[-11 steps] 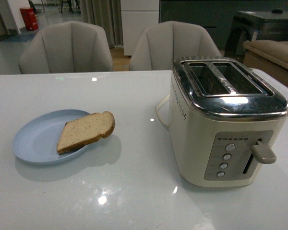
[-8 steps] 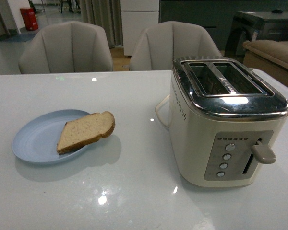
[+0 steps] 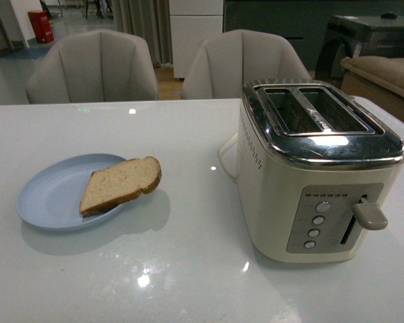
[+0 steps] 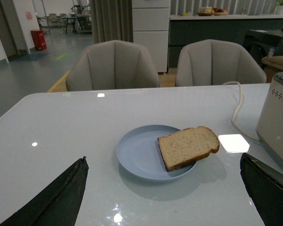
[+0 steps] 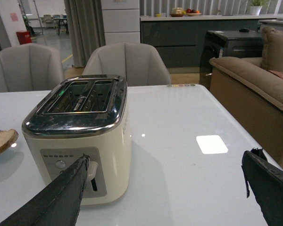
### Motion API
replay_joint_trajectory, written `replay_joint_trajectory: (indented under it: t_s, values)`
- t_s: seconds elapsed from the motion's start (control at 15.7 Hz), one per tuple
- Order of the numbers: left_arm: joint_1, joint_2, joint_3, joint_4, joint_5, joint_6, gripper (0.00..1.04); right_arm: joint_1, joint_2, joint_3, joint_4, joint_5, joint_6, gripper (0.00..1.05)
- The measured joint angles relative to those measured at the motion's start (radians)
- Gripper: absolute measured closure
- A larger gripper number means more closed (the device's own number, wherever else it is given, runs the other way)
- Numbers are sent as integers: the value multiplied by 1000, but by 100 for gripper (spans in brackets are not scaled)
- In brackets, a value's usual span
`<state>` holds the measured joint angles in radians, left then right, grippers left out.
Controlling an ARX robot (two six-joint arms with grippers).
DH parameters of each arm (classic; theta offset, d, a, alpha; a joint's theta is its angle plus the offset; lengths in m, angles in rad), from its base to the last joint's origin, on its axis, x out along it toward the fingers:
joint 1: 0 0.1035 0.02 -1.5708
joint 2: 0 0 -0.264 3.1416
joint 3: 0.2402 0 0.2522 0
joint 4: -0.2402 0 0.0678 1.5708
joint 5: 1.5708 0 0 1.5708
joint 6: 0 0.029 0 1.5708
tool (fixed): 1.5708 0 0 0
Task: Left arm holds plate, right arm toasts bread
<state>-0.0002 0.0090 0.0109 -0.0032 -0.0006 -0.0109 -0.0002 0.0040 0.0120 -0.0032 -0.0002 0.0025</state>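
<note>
Light-brown bread slice (image 3: 120, 184) on round pale blue plate (image 3: 47, 195), left of centre in front frame.
Rounded end overhanging the plate's right rim, well apart from cream, chrome-topped toaster (image 3: 310, 175) at right on glossy white table (image 3: 188, 269); black thin-fingered left gripper (image 4: 162, 160) and right gripper (image 5: 165, 157) each spread wide, released, touching nothing.

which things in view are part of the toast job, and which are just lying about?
Job:
- round pale blue plate
- light-brown bread slice, resting on it
- cream two-slot toaster with chrome top, slots empty
- left hand and right hand, both open

Just there:
- two grey padded chairs
- red bin
- beige sofa
</note>
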Motion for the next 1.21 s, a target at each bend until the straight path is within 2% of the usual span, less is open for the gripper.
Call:
replay_joint_trajectory:
  t_s: [1.02,1.15,1.21]
  values:
    - [0,0,0,0,0,0,7,0,0,0,0,0,0,6]
    - [-43,122,85,-217,-65,4,7,0,0,0,0,0,0,6]
    - [-36,125,86,-221,-49,4,7,0,0,0,0,0,0,6]
